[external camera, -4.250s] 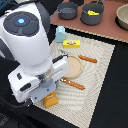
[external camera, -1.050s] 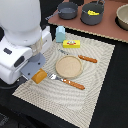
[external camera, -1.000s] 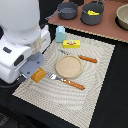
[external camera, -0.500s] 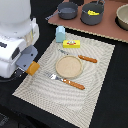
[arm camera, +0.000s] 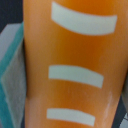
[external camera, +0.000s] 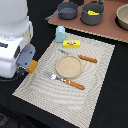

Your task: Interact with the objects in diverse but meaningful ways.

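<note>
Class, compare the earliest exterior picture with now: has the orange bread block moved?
Yes. The bread block has shifted toward the exterior view's left, away from the plate, off the mat.

Striped beige mat (external camera: 95, 80) on a black table (external camera: 112, 107).

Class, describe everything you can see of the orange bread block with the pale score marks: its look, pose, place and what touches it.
The bread block fills the wrist view: smooth, glossy orange-brown, plastic-looking, with three pale curved score stripes across its face. In the exterior view only a small orange end shows, at the mat's edge toward that view's left, beside the white arm. The gripper appears closed on it; the fingers are hidden. Whether it rests on the mat or is lifted cannot be told.
</note>
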